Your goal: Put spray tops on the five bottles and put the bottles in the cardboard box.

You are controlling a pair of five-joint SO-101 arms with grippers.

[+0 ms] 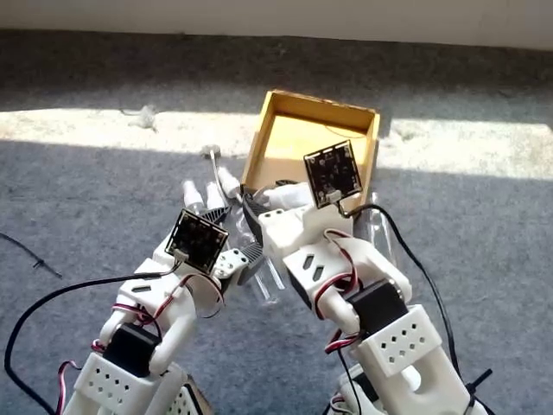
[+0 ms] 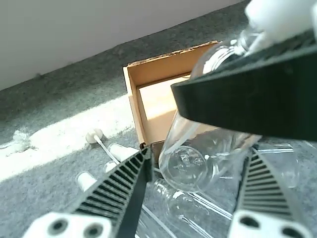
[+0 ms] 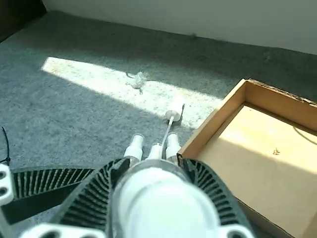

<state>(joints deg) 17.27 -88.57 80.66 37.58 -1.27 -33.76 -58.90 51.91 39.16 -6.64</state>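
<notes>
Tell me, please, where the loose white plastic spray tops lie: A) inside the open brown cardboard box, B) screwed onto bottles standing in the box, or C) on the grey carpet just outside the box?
C: the white plastic spray tops lie on the grey carpet beside a corner of the open brown cardboard box, and none shows on the box's floor.
</notes>
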